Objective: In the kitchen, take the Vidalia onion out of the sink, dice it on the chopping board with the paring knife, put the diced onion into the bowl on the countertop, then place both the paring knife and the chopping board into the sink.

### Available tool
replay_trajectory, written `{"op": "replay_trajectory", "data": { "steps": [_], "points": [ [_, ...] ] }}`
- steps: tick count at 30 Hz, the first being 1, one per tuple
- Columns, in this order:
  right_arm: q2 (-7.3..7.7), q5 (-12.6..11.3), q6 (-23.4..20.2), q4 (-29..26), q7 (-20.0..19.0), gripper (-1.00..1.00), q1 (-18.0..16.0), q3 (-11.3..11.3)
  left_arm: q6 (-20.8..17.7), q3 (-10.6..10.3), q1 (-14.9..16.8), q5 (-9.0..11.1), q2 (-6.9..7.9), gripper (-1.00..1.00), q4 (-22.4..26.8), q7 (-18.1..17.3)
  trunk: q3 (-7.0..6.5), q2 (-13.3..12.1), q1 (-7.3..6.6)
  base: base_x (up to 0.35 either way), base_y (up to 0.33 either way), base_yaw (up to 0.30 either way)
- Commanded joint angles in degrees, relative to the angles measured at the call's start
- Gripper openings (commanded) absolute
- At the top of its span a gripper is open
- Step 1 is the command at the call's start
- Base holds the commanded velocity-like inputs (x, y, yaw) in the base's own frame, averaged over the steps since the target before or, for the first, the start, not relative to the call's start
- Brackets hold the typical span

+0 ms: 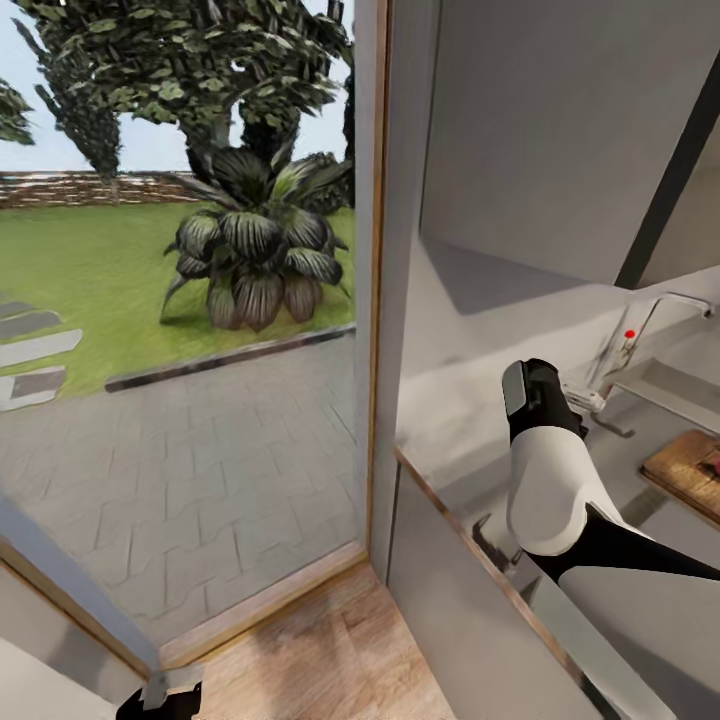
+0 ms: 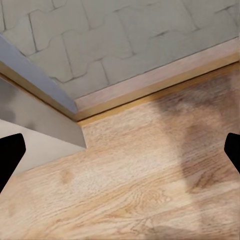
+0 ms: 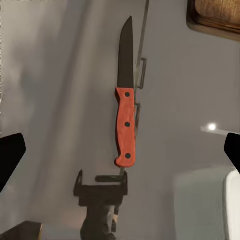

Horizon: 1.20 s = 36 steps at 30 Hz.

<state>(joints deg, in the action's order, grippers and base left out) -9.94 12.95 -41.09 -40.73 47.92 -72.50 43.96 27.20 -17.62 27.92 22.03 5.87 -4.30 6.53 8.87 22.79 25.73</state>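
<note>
Right claw (image 3: 120,150) hangs over the grey counter (image 3: 55,100), fingers wide apart, gripping nothing. The paring knife (image 3: 125,105) lies flat on the counter beneath it. Chopping board (image 1: 690,470) sits at the right on the counter, near the faucet (image 1: 640,340). Left claw (image 2: 120,150) is spread wide, empty, above the wooden floor (image 2: 140,190).

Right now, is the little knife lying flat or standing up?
Lying flat. In the right wrist view the paring knife rests full length on the grey countertop, blade and orange handle both showing side-on, and nothing holds it.
</note>
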Motion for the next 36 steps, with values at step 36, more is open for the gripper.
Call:
{"op": "replay_trajectory", "data": {
  "steps": [36],
  "points": [
    [-0.06, 0.3, -0.3, 1.0, -0.2, 1.0, -0.1, 0.5, 0.3, -0.5, 0.1, 0.2, 0.02, 1.0, -0.2, 0.2, 3.07, 0.1, 0.05, 0.075, -0.038, 0.0]
  ]
}}
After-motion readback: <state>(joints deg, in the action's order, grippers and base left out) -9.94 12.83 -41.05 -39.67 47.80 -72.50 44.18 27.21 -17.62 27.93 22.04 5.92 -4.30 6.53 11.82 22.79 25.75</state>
